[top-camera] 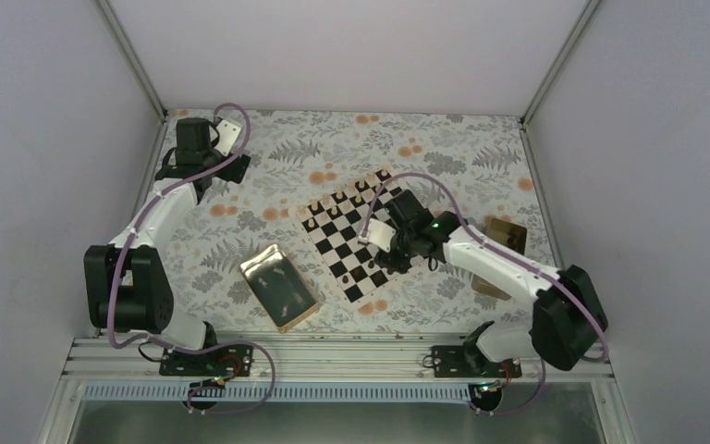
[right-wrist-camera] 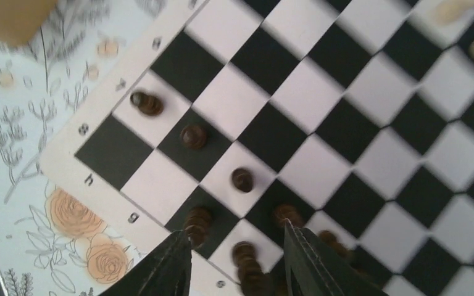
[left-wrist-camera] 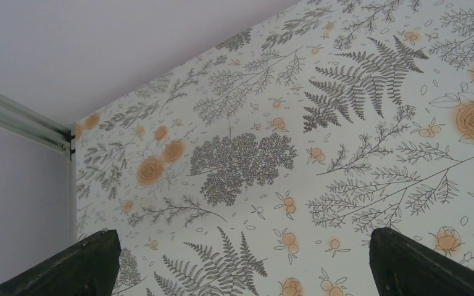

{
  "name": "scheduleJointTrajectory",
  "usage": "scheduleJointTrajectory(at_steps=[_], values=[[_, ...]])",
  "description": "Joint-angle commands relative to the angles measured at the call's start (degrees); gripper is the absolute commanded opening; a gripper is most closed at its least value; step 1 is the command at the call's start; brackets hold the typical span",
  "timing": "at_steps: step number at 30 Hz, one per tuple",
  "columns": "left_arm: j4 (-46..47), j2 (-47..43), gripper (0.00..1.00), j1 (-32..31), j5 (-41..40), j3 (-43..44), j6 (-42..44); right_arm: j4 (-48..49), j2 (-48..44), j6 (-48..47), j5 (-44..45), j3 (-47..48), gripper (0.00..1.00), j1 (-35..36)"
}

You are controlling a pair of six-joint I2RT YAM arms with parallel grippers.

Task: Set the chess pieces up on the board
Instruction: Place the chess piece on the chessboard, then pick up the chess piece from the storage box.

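Jaws on the right arm [top-camera: 495, 262] stand spread above the near-right side of the black-and-cream checkered board with a pale wooden rim [top-camera: 335, 231], which lies right of centre. One small dark brown wooden chess piece [right-wrist-camera: 243, 251] sits between the black fingers [right-wrist-camera: 171, 266], with no visible contact. Light tan wooden pieces [top-camera: 351, 196] line the board's far edge. Left jaws hang wide apart over the floral-patterned worktop [left-wrist-camera: 358, 111] at its far-left corner.
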Motion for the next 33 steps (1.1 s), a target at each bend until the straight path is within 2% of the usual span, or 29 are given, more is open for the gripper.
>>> scheduleJointTrajectory(at_steps=[1,4,10,14,21,26,33], values=[[1.3,-2.4,1.0,-0.2,-0.5,-1.0,0.5,-3.2,-6.1,-0.2,3.6,6.2,0.42,-2.4],[0.7,-2.1,1.0,-0.1,0.1,-0.4,0.4,-3.5,-8.9,-1.5,5.3,8.7,0.44,-8.1],[-0.4,-2.4,1.0,-0.2,1.4,0.9,0.5,-5.2,-10.8,-5.7,3.5,11.3,0.46,-24.1],[-1.0,-1.6,1.0,-0.2,1.8,1.5,0.7,-8.2,-10.9,-7.5,1.5,10.3,0.46,-30.1],[0.6,-0.1,1.0,-0.2,2.6,1.1,0.9,-14.1,-8.4,-6.7,-4.6,6.9,0.41,-28.1],[1.6,0.3,1.0,-0.2,2.8,0.9,1.7,-11.6,-6.9,-4.2,-2.6,0.7,0.41,-20.0],[2.1,0.6,1.0,-0.2,3.2,1.0,1.5,-7.2,-2.4,-2.5,-3.6,-0.9,0.41,-17.3]])
